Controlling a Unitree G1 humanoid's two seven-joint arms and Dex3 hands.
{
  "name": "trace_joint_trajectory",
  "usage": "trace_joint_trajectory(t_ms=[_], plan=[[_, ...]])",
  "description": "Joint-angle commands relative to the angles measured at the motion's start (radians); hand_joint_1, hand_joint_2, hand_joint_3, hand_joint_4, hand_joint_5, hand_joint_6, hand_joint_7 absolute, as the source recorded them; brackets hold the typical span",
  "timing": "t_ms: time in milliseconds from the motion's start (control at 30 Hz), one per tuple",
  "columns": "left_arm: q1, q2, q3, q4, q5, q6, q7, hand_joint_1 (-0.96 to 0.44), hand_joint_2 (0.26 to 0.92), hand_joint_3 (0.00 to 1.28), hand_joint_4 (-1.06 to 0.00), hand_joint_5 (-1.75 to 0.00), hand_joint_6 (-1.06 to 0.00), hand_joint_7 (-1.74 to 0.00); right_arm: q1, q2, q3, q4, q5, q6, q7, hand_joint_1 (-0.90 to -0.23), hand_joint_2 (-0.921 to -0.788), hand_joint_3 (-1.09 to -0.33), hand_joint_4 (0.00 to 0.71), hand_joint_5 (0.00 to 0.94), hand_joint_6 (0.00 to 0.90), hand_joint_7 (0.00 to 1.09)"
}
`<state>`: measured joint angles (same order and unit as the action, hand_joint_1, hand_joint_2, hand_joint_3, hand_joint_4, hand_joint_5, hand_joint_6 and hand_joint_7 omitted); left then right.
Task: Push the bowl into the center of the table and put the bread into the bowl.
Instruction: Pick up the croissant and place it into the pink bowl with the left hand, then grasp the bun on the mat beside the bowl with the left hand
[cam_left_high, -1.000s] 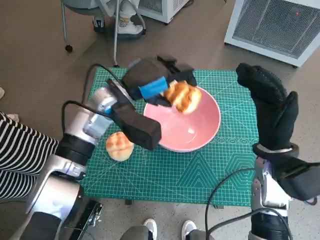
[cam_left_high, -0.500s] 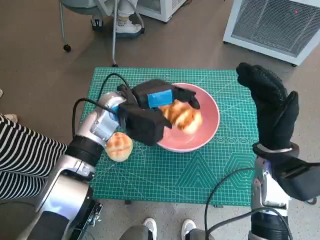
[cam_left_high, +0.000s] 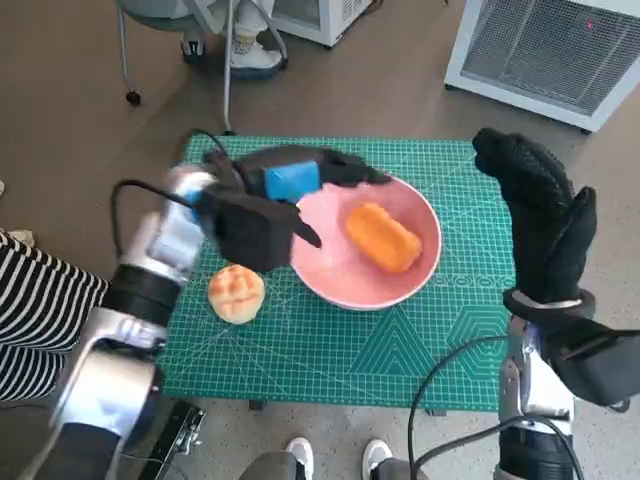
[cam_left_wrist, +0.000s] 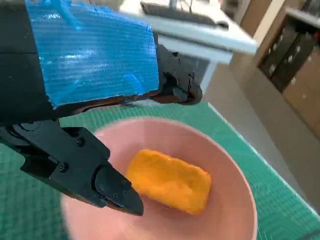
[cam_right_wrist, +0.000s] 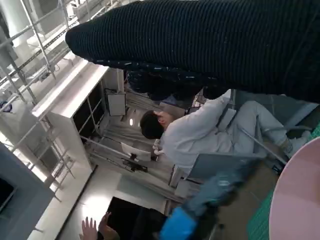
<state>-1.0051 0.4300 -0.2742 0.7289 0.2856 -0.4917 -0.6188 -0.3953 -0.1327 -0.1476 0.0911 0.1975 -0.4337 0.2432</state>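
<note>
A golden-orange oblong piece of bread (cam_left_high: 384, 237) lies inside the shallow pink bowl (cam_left_high: 420, 268), resting on the bowl's floor a little toward the side nearer the right arm; the left wrist view shows it lying free, with nothing touching it. The bowl sits on the green gridded cutting mat (cam_left_high: 400, 350) that covers the tabletop, roughly in the middle of the mat, so the pushing part of the task looks done, and one piece of bread is in place.

The left hand (cam_left_high: 285, 195), black with blue tape across its back, hovers over the bowl's rim on the side away from the right arm. Its fingers (cam_left_wrist: 112, 187) are spread apart and hold nothing, one pointing down toward the bowl's inside close to the bread but apart from it.

A second item, a round pale-gold scored bun (cam_left_high: 237, 293), lies on the mat outside the bowl, just beside its rim on the left arm's side. If the task means both pieces, this bun is what is left to move; if only one, the job appears complete.

The right hand (cam_left_high: 540, 225), in its black knitted glove, is raised upright over the mat's edge beside the bowl, fingers extended and empty, not touching anything.
</note>
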Motion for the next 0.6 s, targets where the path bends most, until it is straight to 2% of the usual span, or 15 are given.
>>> trace_joint_trajectory(t_ms=[33,400,600], plan=[[0.057,0.069,0.043,-0.086,-0.050,0.006,-0.047,-0.12,0.744,0.00,-0.14,0.00,-0.28,-0.01,0.011,0.008,0.003,0.014,0.012,0.009,-0.002,-0.712,-0.921,-0.686,0.198,0.001,0.139,0.37],[0.167,0.210,0.118,-0.253,-0.094,0.005,-0.094,-0.25,0.759,0.01,-0.15,0.00,-0.30,-0.01,0.014,0.007,0.008,0.007,0.017,0.015,0.004,-0.715,-0.921,-0.686,0.198,0.001,0.139,0.38],[0.236,0.281,0.152,-0.331,-0.095,0.039,-0.108,-0.31,0.765,0.01,-0.15,0.00,-0.31,-0.01,0.014,0.007,0.009,0.013,0.022,0.011,0.009,-0.718,-0.921,-0.686,0.198,0.001,0.138,0.38]])
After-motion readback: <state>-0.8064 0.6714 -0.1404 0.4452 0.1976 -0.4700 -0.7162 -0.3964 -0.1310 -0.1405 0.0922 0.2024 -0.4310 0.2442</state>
